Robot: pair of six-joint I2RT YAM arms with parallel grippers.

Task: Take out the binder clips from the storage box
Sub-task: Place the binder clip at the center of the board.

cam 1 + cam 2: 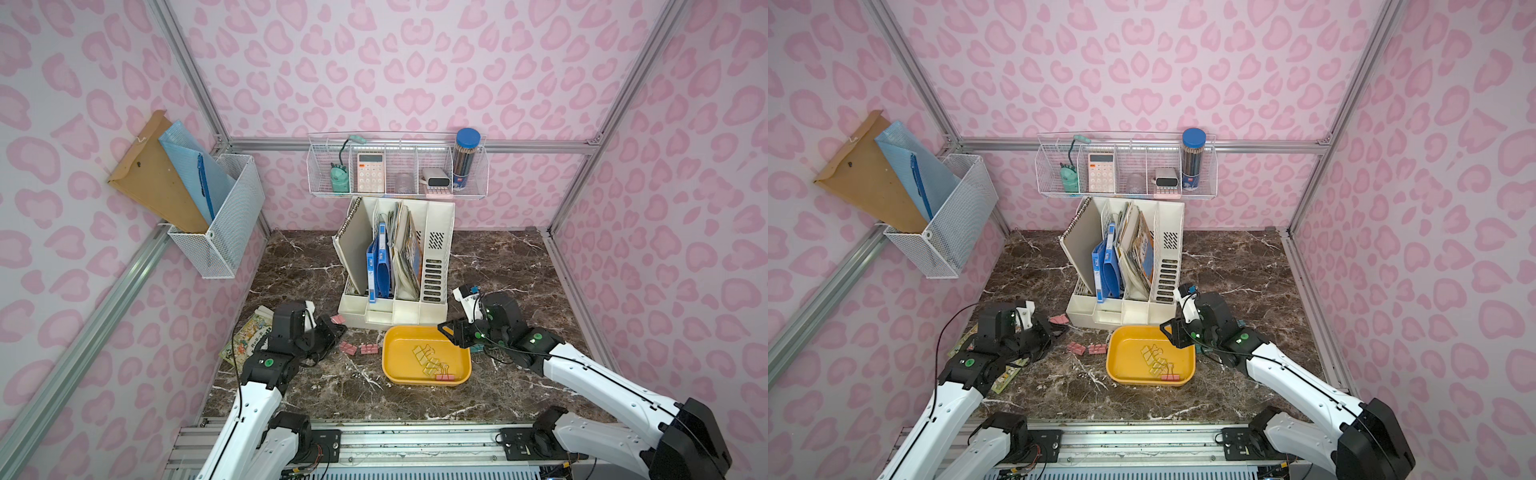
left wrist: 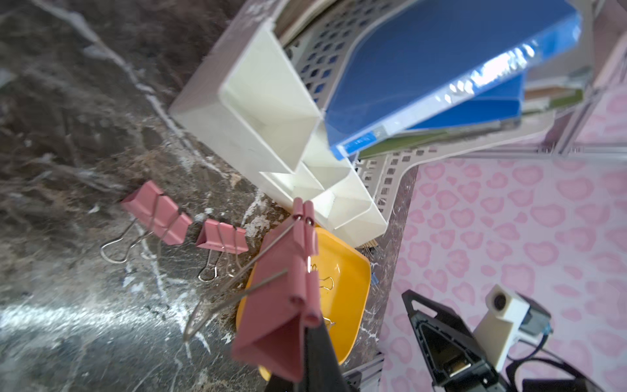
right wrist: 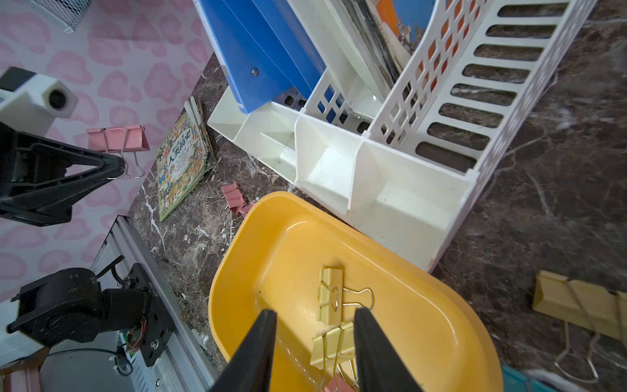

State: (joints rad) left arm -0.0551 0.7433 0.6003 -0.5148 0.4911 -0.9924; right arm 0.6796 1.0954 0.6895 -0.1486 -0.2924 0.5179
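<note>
Left wrist: left pincer clamps pink binder clip; right pincer part-open, empty, above storage box.

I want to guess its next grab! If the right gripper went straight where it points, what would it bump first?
Probably the yellow binder clips in the yellow storage box: in the wrist view they lie between the jaws of the open right gripper. How far below is unclear.

Wore white shells on the left arm and right arm, with black joints carrying round green marks. Trailed thin black cables alongside. Ended in black wedge-shaped fingers.
</note>
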